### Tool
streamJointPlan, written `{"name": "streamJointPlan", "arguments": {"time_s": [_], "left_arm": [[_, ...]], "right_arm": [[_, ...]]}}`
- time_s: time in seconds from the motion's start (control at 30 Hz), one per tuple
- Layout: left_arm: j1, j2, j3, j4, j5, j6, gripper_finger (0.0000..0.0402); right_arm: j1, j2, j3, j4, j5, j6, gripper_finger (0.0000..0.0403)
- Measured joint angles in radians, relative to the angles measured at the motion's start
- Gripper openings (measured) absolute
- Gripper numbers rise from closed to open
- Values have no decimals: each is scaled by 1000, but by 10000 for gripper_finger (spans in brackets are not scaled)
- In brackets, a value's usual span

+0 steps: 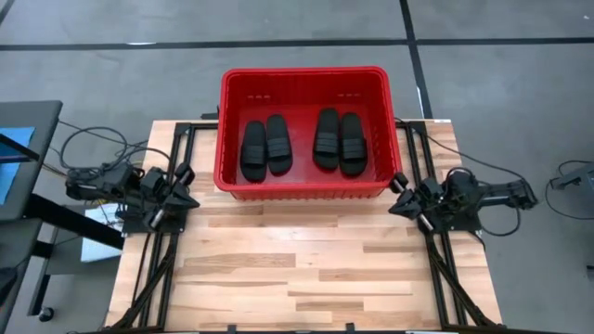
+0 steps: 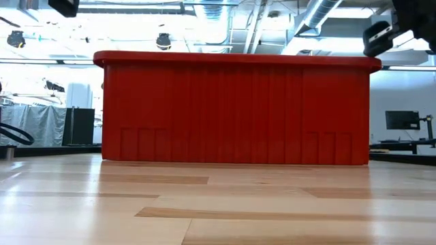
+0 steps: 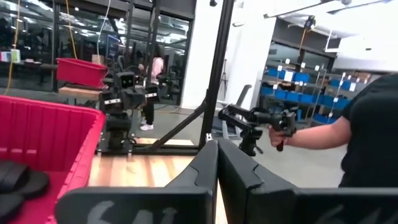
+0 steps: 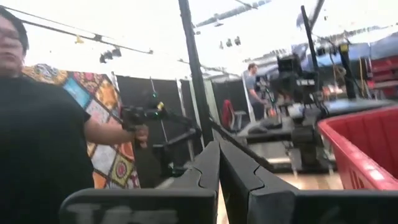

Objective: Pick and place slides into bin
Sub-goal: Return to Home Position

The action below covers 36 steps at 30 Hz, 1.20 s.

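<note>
Four matte black foam slide sandals (image 1: 327, 139) lie in two pairs inside the ribbed, thick-rimmed red plastic bin (image 1: 303, 72) at the far end of the pale plank bench (image 1: 316, 269). The left end effector (image 1: 192, 199) and right end effector (image 1: 393, 206), both pressed together, flank its near corners without touching it.

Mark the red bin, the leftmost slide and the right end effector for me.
red bin (image 1: 303, 71): high view, on the far rim.
leftmost slide (image 1: 254, 147): high view, on its strap band.
right end effector (image 1: 392, 206): high view, at the closed fingertips, beside the bin's near right corner.
</note>
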Motion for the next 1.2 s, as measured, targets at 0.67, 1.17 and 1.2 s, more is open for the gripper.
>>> {"name": "streamJointPlan", "arguments": {"time_s": [0.67, 1.17, 1.2], "left_arm": [[0, -37, -150, 66, -11, 18, 0], [-29, -37, -383, 402, 64, -172, 0], [-34, -37, -383, 406, 64, -174, 0]], "right_arm": [[41, -26, -41, -5, -83, 120, 0], [163, -26, -42, -51, -156, 141, 0], [171, -26, -42, -68, -152, 128, 0]]}}
